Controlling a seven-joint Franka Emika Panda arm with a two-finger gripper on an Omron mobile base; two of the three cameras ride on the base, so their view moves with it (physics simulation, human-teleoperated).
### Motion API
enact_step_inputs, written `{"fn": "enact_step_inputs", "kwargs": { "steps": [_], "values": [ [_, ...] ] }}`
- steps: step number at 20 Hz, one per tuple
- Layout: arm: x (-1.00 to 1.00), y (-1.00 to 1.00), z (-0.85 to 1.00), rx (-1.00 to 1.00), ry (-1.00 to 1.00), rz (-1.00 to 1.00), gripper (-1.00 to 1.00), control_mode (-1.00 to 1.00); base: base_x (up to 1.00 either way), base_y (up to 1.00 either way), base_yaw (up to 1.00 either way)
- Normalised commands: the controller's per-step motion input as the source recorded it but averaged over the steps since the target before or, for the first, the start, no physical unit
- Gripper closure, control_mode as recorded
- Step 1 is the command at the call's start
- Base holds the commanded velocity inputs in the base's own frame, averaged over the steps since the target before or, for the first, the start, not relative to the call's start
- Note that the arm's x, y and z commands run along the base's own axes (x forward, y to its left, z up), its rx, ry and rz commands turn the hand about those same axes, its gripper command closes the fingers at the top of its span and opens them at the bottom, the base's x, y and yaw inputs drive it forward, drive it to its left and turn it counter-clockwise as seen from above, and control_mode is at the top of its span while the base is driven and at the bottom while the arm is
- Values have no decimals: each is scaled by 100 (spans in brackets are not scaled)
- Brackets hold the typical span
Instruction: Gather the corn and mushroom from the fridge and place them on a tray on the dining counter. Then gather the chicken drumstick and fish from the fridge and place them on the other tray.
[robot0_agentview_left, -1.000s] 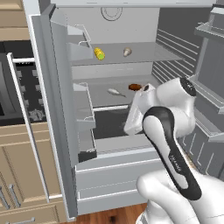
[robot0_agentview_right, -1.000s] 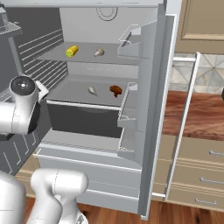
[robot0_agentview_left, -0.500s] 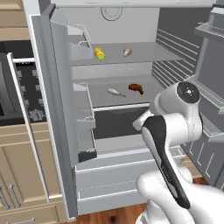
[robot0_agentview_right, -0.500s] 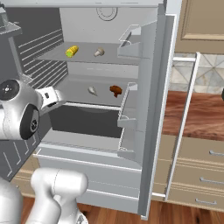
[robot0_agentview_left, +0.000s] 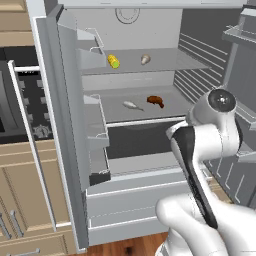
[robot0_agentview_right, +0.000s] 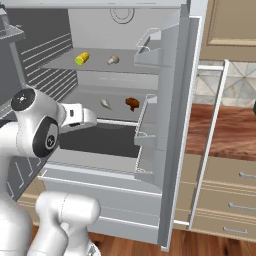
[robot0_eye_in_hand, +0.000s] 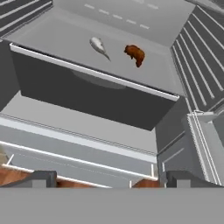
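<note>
Inside the open fridge (robot0_agentview_left: 70, 125), as seen from the left base view, the corn (robot0_agentview_left: 113, 61) and the mushroom (robot0_agentview_left: 145, 59) are found side by side but apart on the upper shelf (robot0_agentview_left: 165, 62), corn to the left. On the shelf below, the pale fish (robot0_agentview_left: 131, 105) and the brown chicken drumstick (robot0_agentview_left: 155, 101) are seen near each other, not touching. The white arm (robot0_agentview_left: 207, 140) is raised at the right, in front of the fridge's lower part.

From the right base view, the same four items are shown: corn (robot0_agentview_right: 82, 59) and mushroom (robot0_agentview_right: 113, 60) above, fish (robot0_agentview_right: 105, 103) and chicken drumstick (robot0_agentview_right: 132, 103) below. The hand is held low and to the left, level with the dark drawer (robot0_agentview_right: 100, 140), well short of any food.

Through the hand view, the claw (robot0_eye_in_hand: 109, 177) is seen released, its two dark tips spread wide with nothing between them. The fish (robot0_eye_in_hand: 99, 46) and chicken drumstick (robot0_eye_in_hand: 135, 54) are framed far ahead on their shelf, above the drawer front.

The first step is judged to be in hand: the approach for the corn, with nothing yet gathered. The next move would call for the claw to be lifted to the upper shelf and carried deep inside to the yellow cob, left of the mushroom.
</note>
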Motion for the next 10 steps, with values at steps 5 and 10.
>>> {"fn": "enact_step_inputs", "kwargs": {
  "steps": [5,10],
  "values": [
    [1,-1,7,36,2,-13,-100,-100,0,0,0],
    [4,-1,16,32,5,-13,-100,-100,0,0,0]
  ]
}}
